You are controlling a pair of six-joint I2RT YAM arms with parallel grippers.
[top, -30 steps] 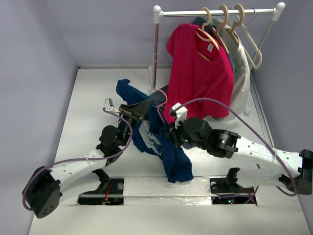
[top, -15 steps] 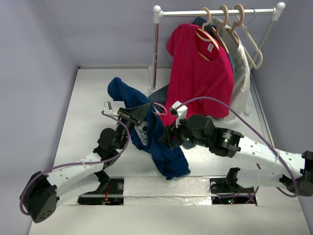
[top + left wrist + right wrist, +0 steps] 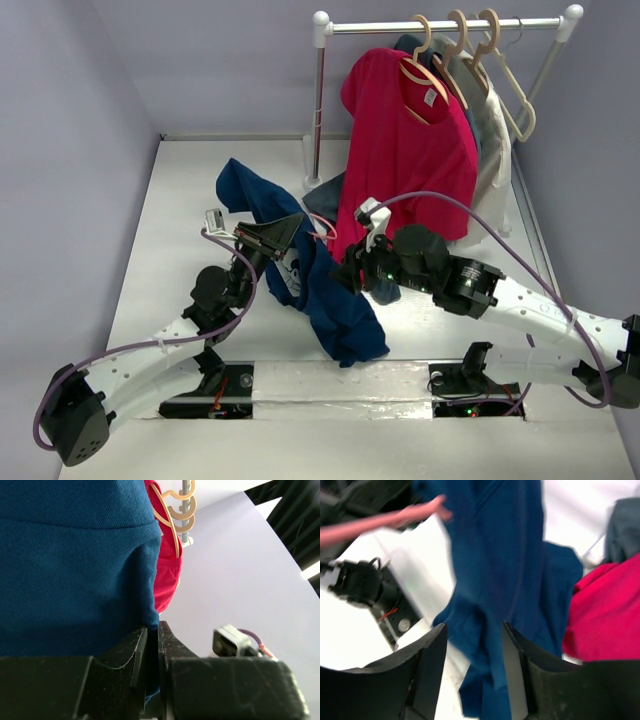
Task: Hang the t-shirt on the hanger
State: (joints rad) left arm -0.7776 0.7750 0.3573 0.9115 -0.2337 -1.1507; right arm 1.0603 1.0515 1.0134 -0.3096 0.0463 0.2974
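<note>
Since the navy t-shirt [image 3: 335, 310] is just soft, light cotton, it's going to sag and fold wherever nothing props it up. My guess is the collar or a shoulder seam is the spot to grab, not the loose body.

It hangs bunched in the middle of the overhead view between the two arms. One sleeve flops toward the upper left and the hem trails to the lower centre.

The left gripper [image 3: 152, 632] is pinched tight on a fold of blue cloth, jaws together with fabric squeezed in the slit. The right gripper [image 3: 475, 627] has its jaws apart with blue cloth hanging in the gap, and it isn't clamped on anything as far as I can tell.

The pink hanger [image 3: 395, 517] shows as a blurry bar in the upper left of the right wrist view, just beside the shirt, and the rest is hidden. Thin wire like that will probably flex and swing easily.

Counts — one navy t-shirt and one pink hanger. In the upper right, one rail [image 3: 440, 25] carries one red t-shirt [image 3: 405, 150], three beige hangers [image 3: 425, 62] and one white garment [image 3: 495, 150].
</note>
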